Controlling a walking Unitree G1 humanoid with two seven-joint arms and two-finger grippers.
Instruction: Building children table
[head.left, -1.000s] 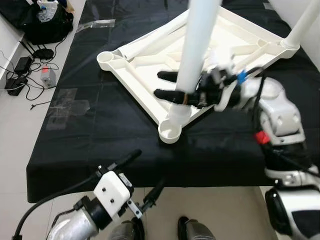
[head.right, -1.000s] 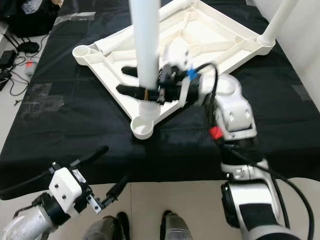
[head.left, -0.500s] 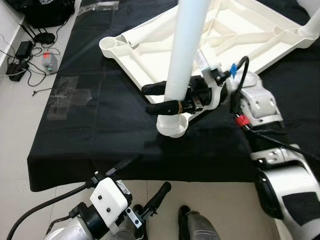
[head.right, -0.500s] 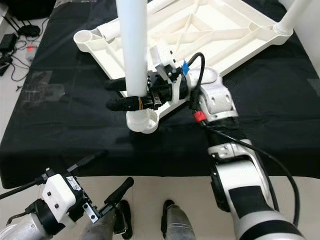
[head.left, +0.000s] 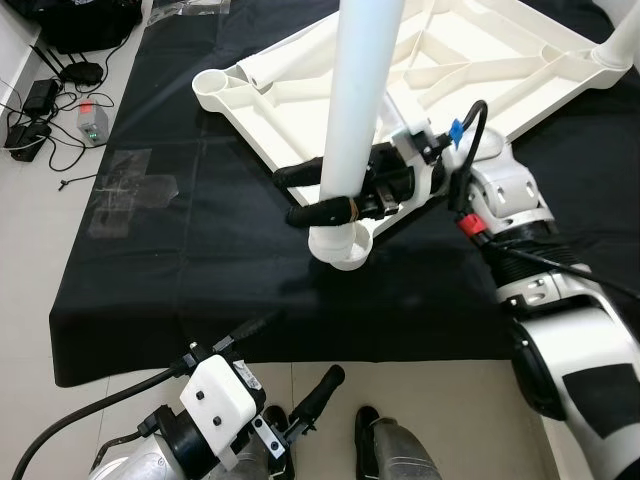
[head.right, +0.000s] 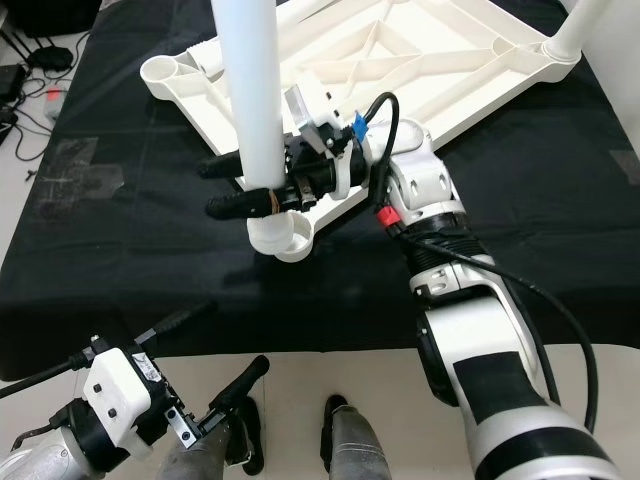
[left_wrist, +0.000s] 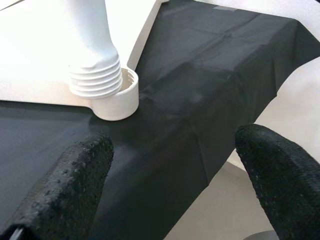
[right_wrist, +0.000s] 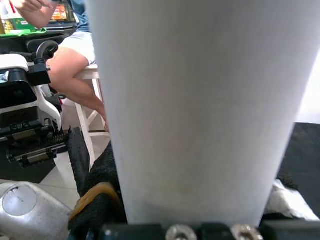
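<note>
Right tool (head.left: 312, 195) clamps smooth white tubular leg (head.left: 358, 100) – left tool (head.left: 290, 375) spread, empty

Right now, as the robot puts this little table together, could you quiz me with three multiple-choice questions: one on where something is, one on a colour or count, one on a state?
1. Where does the white leg held by the right gripper stand?
A. Over the near corner socket of the upturned tabletop
B. Flat on the floor
C. Over the far left socket

2. What colour is the cloth under the tabletop?
A. Red
B. Black
C. Yellow

3. What is the left gripper doing?
A. Clamping the leg
B. Gripping the tabletop
C. Open, holding nothing, low by the near cloth edge

Answers: 1 A, the leg's ribbed end sits at that corner socket. 2 B, dark cloth shows all around the white tabletop. 3 C, its fingers are spread wide with only cloth between them.
</note>
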